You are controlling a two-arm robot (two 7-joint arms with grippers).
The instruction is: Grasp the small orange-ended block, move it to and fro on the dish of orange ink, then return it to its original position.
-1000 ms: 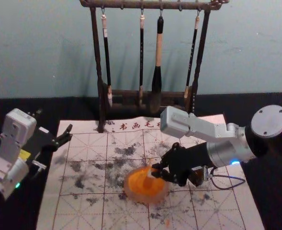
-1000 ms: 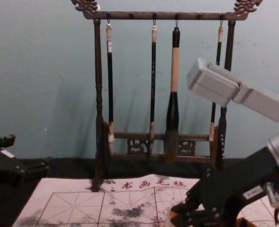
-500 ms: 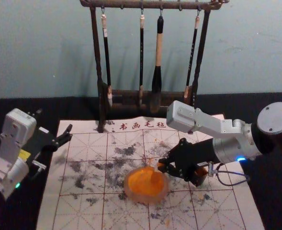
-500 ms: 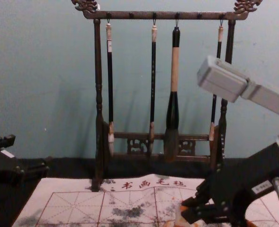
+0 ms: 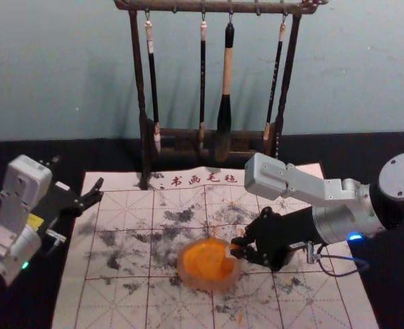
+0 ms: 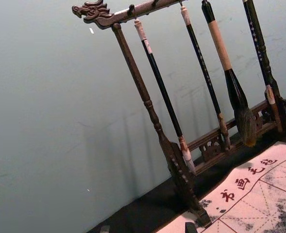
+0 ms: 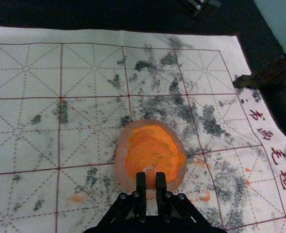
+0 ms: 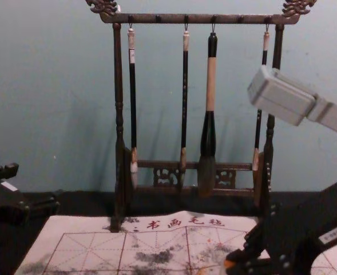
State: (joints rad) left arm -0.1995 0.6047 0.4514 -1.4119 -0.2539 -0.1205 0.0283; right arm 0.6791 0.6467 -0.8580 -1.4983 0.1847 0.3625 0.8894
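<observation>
The right hand (image 5: 236, 247) has the small block (image 7: 150, 178) pinched, at the right side of the orange ink dish (image 5: 208, 282); the left hand (image 5: 78, 175) idles, spread open, near the mat's (image 5: 119, 301) far left corner.

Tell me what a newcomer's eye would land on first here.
Probably the vivid orange ink in a round, pinkish dish on the grid-marked white mat, with the robot's right gripper holding a small orange-ended block at the dish's near edge in the right wrist view. Next, likely the carved dark wooden rack standing at the back, with four brushes hanging from it.
</observation>
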